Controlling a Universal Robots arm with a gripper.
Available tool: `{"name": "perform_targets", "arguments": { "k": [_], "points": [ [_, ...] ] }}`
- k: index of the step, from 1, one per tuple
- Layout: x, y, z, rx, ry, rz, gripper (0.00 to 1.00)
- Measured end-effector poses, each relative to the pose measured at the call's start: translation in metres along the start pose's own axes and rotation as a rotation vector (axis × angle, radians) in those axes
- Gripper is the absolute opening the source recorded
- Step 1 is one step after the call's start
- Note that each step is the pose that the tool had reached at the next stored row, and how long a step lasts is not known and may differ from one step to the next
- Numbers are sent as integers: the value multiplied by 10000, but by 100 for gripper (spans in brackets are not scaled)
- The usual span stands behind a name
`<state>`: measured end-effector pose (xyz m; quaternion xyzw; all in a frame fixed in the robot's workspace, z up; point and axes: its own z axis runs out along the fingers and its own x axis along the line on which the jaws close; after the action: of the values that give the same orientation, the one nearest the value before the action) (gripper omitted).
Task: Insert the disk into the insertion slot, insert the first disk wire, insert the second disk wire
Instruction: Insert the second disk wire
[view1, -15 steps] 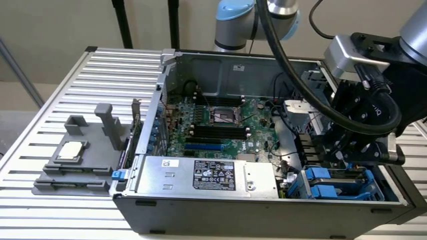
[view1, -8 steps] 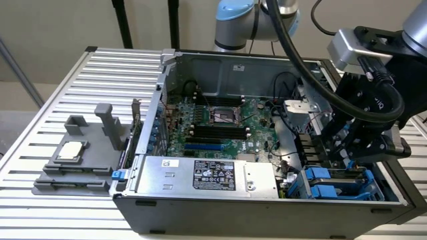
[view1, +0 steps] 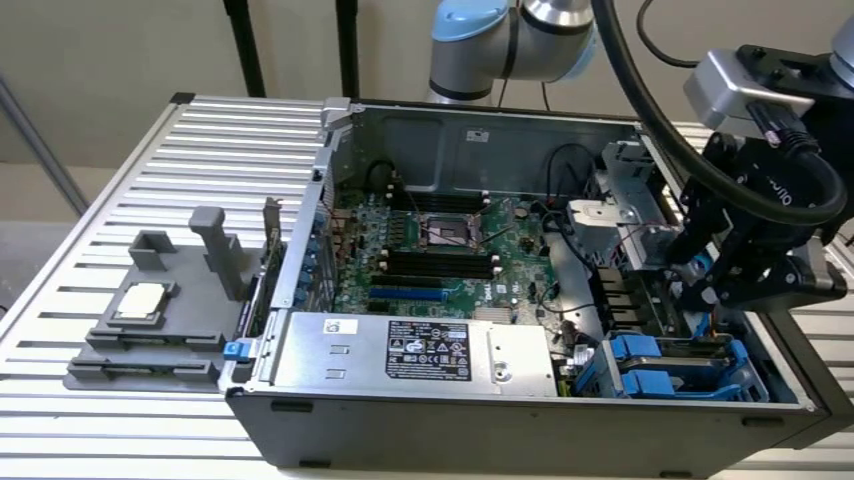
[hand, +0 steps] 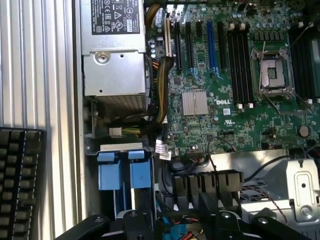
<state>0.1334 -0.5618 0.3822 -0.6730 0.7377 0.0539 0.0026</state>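
Disk (view1: 663, 362) in blue carrier, looks seated in slot (view1: 754, 375), case corner at exterior view's right
Stiff, dense, shock-sensitive; grip carrier edges, not label
Gripper (view1: 705, 290) hovers just above cage, near loose wires (hand: 176, 231); part open
Power supply (view1: 400, 350) close alongside; wires crowd access

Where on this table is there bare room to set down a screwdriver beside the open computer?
Free: the ribbed aluminium tabletop beyond the grey plastic fixture, bordered by the wall of the open dark computer case. Crowded: inside the case, around the blue plastic drive carriers where the black gripper hangs.
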Motion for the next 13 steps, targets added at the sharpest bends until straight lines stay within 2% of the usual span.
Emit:
{"name": "perform_targets", "arguments": {
  "k": [2,3,4,6,7,9,11,13],
  "points": [
    [-22,-40,-1,2,66,4,51],
    [-32,-57,-2,1,137,10,51],
    [-41,-72,-3,0,224,17,51],
    [-62,-93,-2,-13,454,35,51],
    [-77,-100,-2,-25,551,44,51],
    [-113,-114,1,-58,707,57,51],
    [-145,-132,8,-100,817,67,51],
    [-158,-158,18,-152,878,73,51]
  ]
}}
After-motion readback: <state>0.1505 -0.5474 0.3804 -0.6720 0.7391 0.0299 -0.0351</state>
